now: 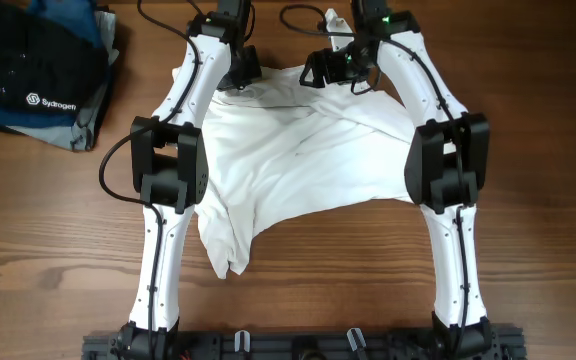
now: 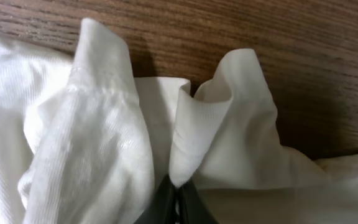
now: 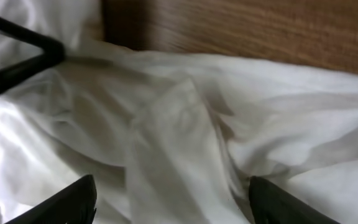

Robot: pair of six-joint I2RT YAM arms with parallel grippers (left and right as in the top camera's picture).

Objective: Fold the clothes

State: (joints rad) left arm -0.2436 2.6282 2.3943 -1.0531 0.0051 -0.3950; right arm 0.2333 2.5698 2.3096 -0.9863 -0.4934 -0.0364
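The clothes are one large white garment of thin wrinkly cloth, spread crumpled across the middle of the table, with a dark line near its far edge. My left gripper is at the garment's far left edge. In the left wrist view it is shut on a pinched fold of the white cloth. My right gripper is at the middle of the far edge. In the right wrist view its fingers are wide open over the wrinkled cloth, holding nothing.
A dark blue-black folded stack with a white "Sydrogen" logo lies at the far left corner. Bare wooden table lies on both sides and in front of the garment. A white part of the right gripper sticks out behind it.
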